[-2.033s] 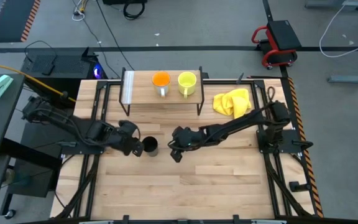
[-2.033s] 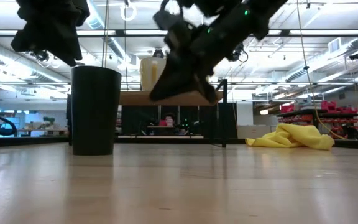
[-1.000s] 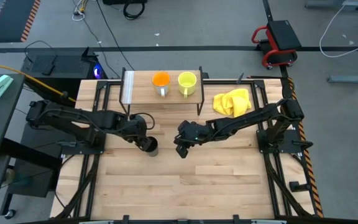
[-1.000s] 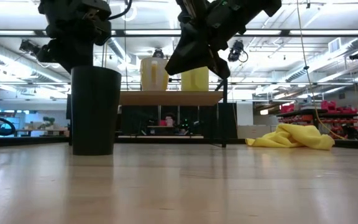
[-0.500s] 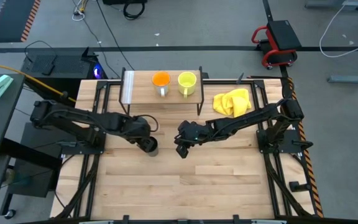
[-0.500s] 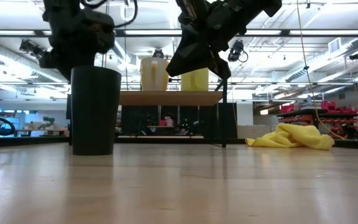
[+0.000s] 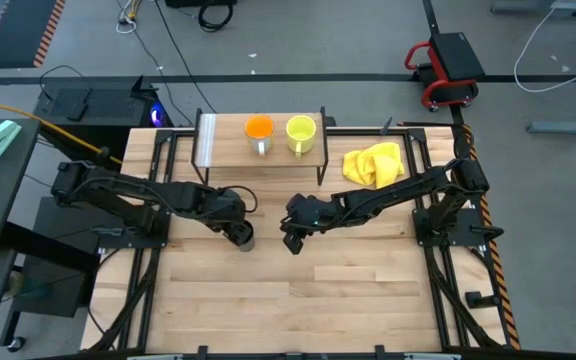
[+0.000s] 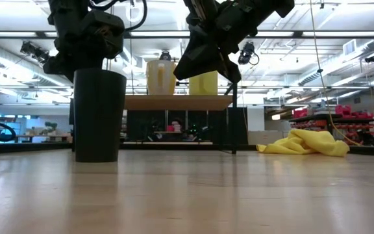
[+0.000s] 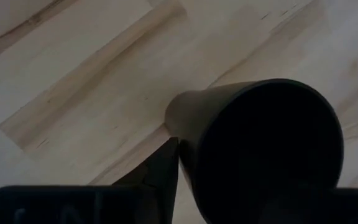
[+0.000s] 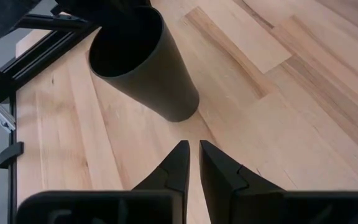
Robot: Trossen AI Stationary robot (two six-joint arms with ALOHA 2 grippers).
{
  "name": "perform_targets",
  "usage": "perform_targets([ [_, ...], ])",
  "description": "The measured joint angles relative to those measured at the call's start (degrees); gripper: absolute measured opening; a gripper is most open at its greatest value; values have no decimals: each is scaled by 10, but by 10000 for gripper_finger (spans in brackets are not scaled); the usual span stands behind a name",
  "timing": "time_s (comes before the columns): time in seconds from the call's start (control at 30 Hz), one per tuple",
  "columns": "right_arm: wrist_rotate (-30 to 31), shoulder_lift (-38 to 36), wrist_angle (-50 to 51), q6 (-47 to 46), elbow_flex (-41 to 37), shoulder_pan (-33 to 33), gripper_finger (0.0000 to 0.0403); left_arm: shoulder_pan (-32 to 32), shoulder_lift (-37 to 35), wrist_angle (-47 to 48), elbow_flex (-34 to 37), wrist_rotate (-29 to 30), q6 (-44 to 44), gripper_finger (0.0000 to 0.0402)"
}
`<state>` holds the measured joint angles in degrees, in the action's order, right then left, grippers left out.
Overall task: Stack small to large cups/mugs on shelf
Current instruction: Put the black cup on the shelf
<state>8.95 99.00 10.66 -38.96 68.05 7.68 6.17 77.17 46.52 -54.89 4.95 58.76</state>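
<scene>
The tall black cup stands upright on its base on the tabletop, in front of the shelf. The orange-inside mug and the yellow-green mug stand side by side on the shelf top. My left gripper is open and hovers right over the cup's mouth. One finger stands outside the cup's wall; the other is lost in the dark of the cup. My right gripper is slightly open and empty, raised off the table to the right of the cup. My left gripper comes at the black cup from above, pointing down, with its fingers on either side of the rim's left wall. Whether a finger touches the wall, I cannot tell. The cup stands upright on the table.
A crumpled yellow cloth lies on the table right of the shelf. Black frame rails run along the table's left and right sides. Bare wood lies between the cup and the table's near edge.
My left gripper has moved a little toward the table's right and near edges, from beside the black cup to over its mouth, and has come down slightly to the rim. The cup has stayed in place.
</scene>
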Motion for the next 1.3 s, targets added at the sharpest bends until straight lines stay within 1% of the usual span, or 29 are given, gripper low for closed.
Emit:
perform_targets([
  [0.3, 0, 0, 0, 1, 0, 0, 43, 0, 0, 0, 0, -14, 6, 95],
  [0.57, 0, 0, 0, 2, 0, 0, 43, 0, 0, 0, 0, -18, 11, 95],
  [0.73, 0, 0, 0, 2, 0, 0, 43, 0, 0, 5, -3, -18, 21, 86],
  [0.83, 0, 0, 0, 2, 0, 0, 43, 0, 0, 21, -25, -18, 14, 79],
  [0.93, 0, 0, 0, 2, 0, 0, 43, 0, 0, 48, -56, -1, 3, 70],
  [1.03, 0, 0, 0, 2, 0, 0, 43, -4, 0, 100, -89, 22, -3, 57],
  [1.1, 0, 0, 0, 2, 0, 0, 43, -11, 0, 130, -104, 27, -12, 44],
  [1.23, 0, 0, 0, 2, 0, 0, 43, -24, -1, 139, -112, 23, -16, 12],
  [1.3, 1, 0, 0, 2, 0, 2, 43, -25, -1, 138, -114, 22, -19, 7],
])
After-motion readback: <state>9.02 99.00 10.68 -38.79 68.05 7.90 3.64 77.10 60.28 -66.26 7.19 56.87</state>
